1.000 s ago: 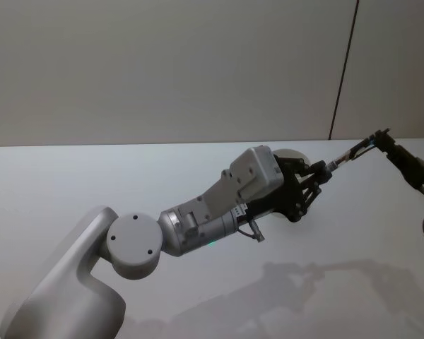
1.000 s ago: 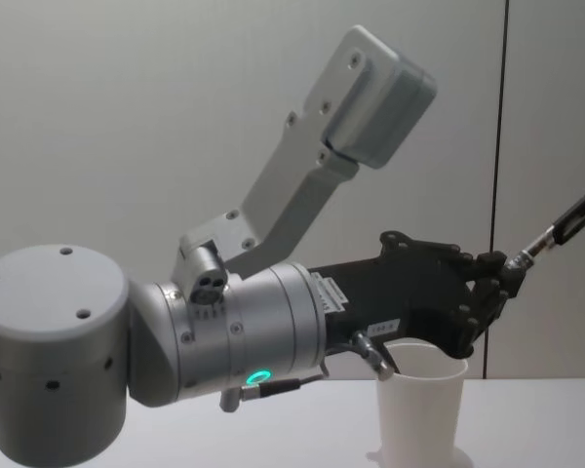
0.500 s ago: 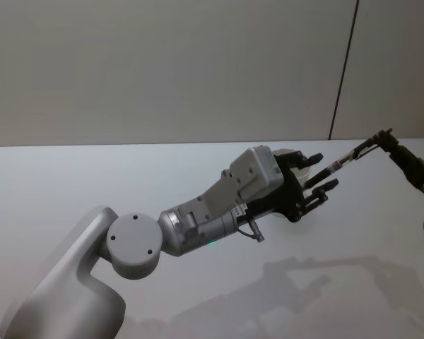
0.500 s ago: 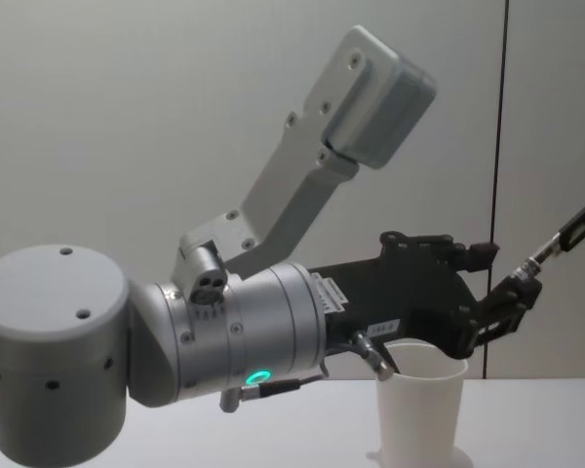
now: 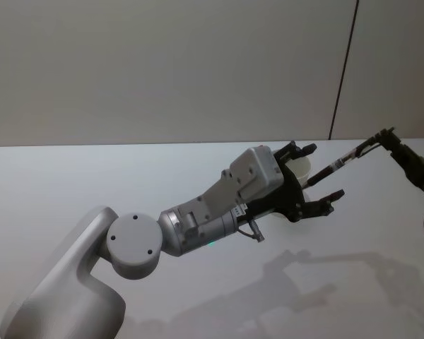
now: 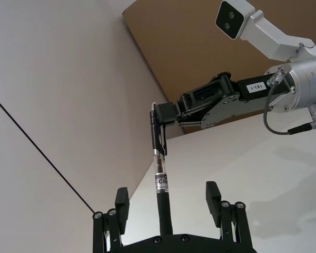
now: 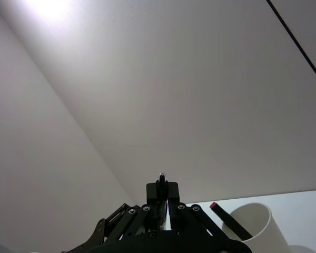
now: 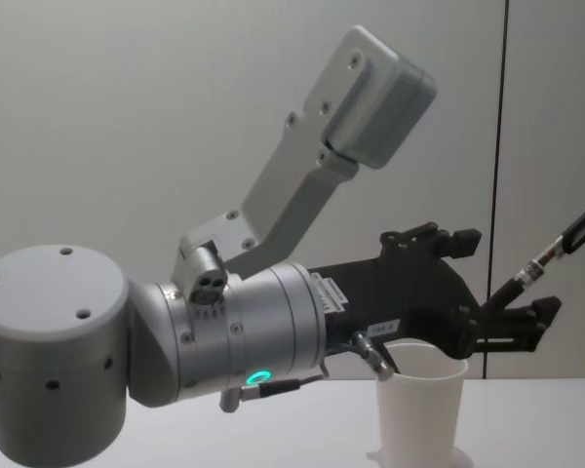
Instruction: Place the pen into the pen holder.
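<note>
The pen holder (image 8: 419, 405) stands at the bottom centre-right of the chest view, its base cut off by the lower edge and its rim partly covered by the left tool (image 8: 502, 283); in the head view only a sliver of its white rim (image 5: 299, 167) shows behind that tool. The pen (image 5: 339, 163) lies on a slanted axis in the head view, running from the centre right up toward the right edge, where the right tool (image 5: 386, 137) pinches its upper end; its lower end reaches between the spread fingers of the left tool (image 5: 321, 173) without either finger touching it. In the left wrist view the pen (image 6: 159, 179) runs up the middle of the frame between the two parted fingers (image 6: 121, 203), with the right tool (image 6: 166, 113) clamped on its far end. The left arm reaches from the lower left of the head view toward the centre, forearm raised above the white surface (image 5: 71, 183). The right arm enters from the right edge, and its own wrist view shows its fingers (image 7: 161, 192) pressed together on the pen.
</note>
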### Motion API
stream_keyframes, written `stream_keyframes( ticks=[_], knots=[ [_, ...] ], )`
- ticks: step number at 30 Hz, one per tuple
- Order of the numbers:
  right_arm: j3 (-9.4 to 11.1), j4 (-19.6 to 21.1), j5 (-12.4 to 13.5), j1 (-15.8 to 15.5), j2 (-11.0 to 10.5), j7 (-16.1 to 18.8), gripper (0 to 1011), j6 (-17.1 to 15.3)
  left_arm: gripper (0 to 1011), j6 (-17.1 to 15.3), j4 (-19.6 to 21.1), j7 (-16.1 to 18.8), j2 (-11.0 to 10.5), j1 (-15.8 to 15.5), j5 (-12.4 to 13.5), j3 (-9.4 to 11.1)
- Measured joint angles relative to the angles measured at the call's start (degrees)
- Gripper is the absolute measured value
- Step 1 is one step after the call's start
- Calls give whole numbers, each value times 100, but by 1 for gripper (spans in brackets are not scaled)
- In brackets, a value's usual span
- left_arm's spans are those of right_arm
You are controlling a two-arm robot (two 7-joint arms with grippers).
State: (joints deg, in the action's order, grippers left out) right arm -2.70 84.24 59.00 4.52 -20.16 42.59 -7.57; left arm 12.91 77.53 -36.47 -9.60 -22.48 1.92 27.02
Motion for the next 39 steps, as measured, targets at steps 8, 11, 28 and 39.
stream_keyframes(
  ticks=[8, 11, 28, 39],
  knots=[
    [-11, -56, -192, 103, -28, -146, 106, 155, 1000, 0, 0, 0, 0, 0, 0, 0],
    [-11, -106, -281, 174, -44, -176, 106, 212, 1000, 0, 0, 0, 0, 0, 0, 0],
    [-77, -661, -1044, 869, -96, -8, 106, 530, 1000, 0, 0, 0, 0, 0, 0, 0],
    [-235, -1389, -1627, 1571, -16, 365, 106, 703, 1000, 0, 0, 0, 0, 0, 0, 0]
  ],
)
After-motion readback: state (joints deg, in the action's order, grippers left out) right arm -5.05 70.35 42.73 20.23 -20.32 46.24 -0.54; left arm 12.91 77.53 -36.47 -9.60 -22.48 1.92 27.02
